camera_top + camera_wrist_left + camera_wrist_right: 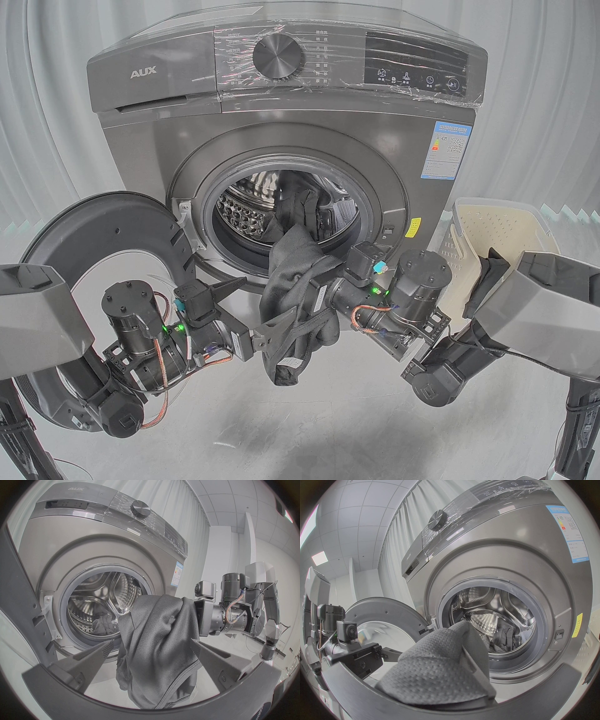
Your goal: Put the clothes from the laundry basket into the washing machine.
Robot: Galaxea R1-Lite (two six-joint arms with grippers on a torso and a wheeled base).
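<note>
Dark garment [290, 265] hangs from right fingers [477, 671] before the open washing machine [156, 140].

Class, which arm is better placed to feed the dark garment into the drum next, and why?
Right. The right gripper is shut on the dark garment directly before the open washing machine; the left gripper is open, lower, gripping nothing.

Dark garment [294, 262] at open washing machine [156, 137] mouth
</note>
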